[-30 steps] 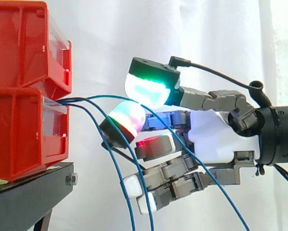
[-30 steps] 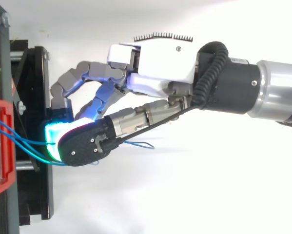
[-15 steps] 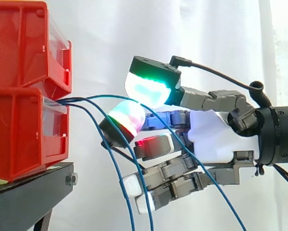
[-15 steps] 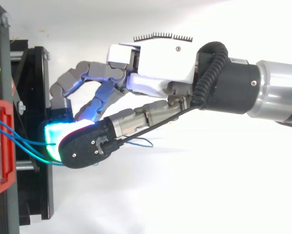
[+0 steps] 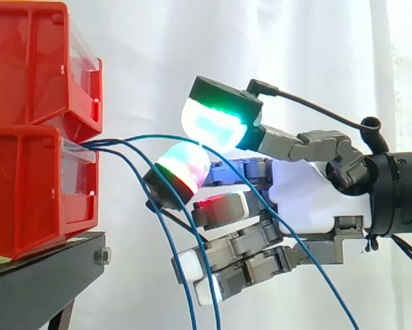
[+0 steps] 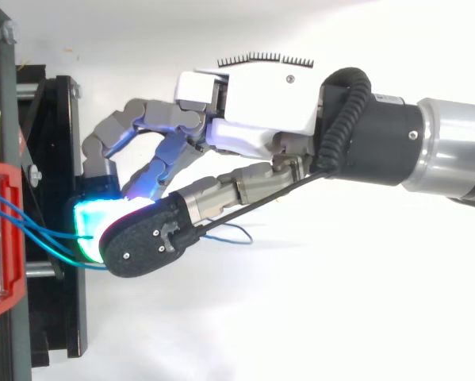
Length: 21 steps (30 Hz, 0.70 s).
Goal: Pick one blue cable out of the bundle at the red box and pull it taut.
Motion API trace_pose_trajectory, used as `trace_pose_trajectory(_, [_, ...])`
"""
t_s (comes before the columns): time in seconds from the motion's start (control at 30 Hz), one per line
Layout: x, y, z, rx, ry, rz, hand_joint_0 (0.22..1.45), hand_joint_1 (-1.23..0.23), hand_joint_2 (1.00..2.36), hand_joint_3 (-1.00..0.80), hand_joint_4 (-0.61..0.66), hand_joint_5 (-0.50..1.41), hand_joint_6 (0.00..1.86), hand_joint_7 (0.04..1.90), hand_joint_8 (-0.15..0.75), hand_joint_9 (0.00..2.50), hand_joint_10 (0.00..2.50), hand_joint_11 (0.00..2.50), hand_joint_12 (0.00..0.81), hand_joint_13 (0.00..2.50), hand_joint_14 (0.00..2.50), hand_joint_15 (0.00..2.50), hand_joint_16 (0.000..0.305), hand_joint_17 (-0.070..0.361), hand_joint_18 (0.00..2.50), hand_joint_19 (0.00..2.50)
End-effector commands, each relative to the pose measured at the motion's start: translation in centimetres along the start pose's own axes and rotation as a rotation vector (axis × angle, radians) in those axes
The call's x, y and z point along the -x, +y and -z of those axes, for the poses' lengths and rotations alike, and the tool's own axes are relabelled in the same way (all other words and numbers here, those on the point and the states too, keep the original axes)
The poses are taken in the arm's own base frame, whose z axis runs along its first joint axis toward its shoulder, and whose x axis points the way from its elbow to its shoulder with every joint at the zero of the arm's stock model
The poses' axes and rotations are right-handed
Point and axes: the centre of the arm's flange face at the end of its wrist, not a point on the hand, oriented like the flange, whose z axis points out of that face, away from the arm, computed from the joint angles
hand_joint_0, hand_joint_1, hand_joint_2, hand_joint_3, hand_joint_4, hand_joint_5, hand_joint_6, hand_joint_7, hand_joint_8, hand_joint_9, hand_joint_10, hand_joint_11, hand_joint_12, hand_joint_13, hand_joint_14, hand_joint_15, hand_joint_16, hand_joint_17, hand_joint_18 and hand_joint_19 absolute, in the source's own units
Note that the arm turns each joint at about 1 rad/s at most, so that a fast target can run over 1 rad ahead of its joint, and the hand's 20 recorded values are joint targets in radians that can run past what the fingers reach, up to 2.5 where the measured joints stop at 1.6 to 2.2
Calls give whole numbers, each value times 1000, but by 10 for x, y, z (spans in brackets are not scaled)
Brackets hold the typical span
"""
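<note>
Checked for print: none I can read. Red bins (image 5: 27, 185): nothing legible on their faces. Black stand (image 5: 40, 275): nothing legible. My hand (image 6: 261, 103): no readable marking.

Red bins (image 5: 27, 179), blue cables (image 5: 104, 144), black stand (image 5: 40, 275), plain white curtain (image 5: 316, 62).

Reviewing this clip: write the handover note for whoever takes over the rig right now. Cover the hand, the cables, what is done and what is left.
Hand: shut on one blue cable, pinched at its fingertips, just off the red box.
Things: that cable arcs out of the box front; the other blue cables hang down beside it.
Done: one cable singled out and gripped.
Left: the cable is slack, so draw it away from the box until it is taut.
</note>
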Motion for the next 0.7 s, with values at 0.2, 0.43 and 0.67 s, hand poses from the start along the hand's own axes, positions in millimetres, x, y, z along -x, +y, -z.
trace_pose_trajectory(0.2, [0,0,0,1,0,-1,565,-619,1000,-500,-75,-206,939,957,181,1053,0,1405,363,790,19,640,48,108,600,503])
trace_pose_trajectory(0.43, [0,1,0,3,0,-1,558,-602,1000,-500,-73,-202,935,965,188,1063,0,1400,368,794,19,635,48,109,601,510])
trace_pose_trajectory(0.67, [-1,0,0,1,2,1,525,-551,1000,-500,-53,-201,928,974,202,1059,0,1399,379,785,19,634,51,115,597,514])
